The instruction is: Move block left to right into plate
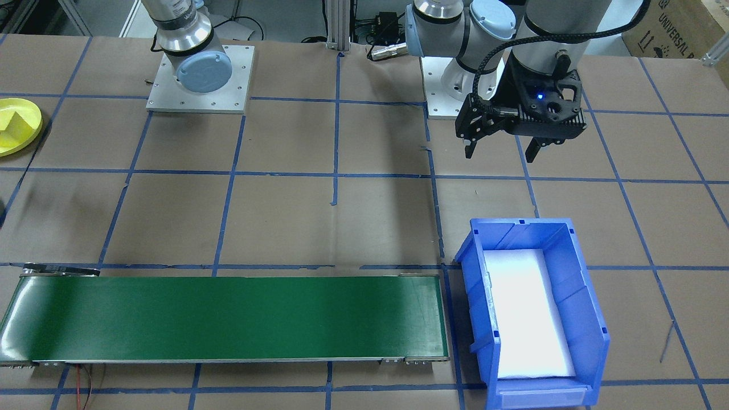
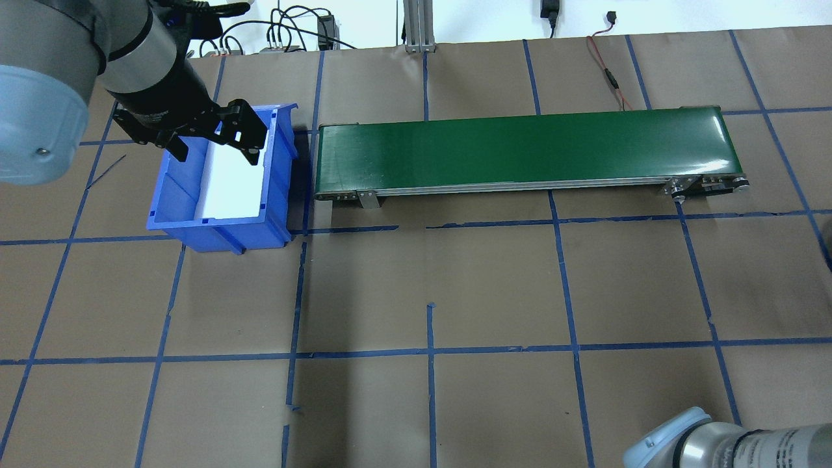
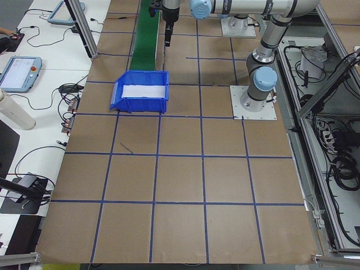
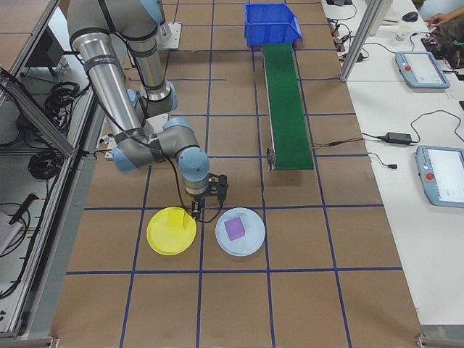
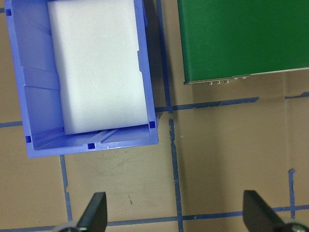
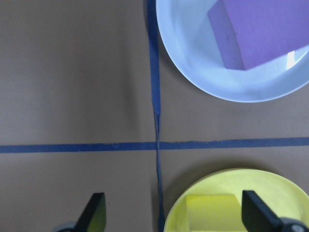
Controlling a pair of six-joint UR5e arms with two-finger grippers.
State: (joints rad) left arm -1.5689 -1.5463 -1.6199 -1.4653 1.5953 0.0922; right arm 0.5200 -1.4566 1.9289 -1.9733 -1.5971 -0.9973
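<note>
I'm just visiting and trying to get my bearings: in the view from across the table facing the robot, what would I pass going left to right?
Yellow plate holding a yellow block → long green belt → blue bin, with the left gripper hanging farther back above the table, fingers apart.

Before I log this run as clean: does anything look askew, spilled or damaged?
Nothing stands out. The yellow block lies inside the yellow plate, the purple block in the pale plate.

Paper-covered table (image 2: 455,292): blue bin (image 2: 221,224), green conveyor (image 2: 520,146), yellow plate (image 4: 171,230), pale plate (image 4: 240,231).
</note>
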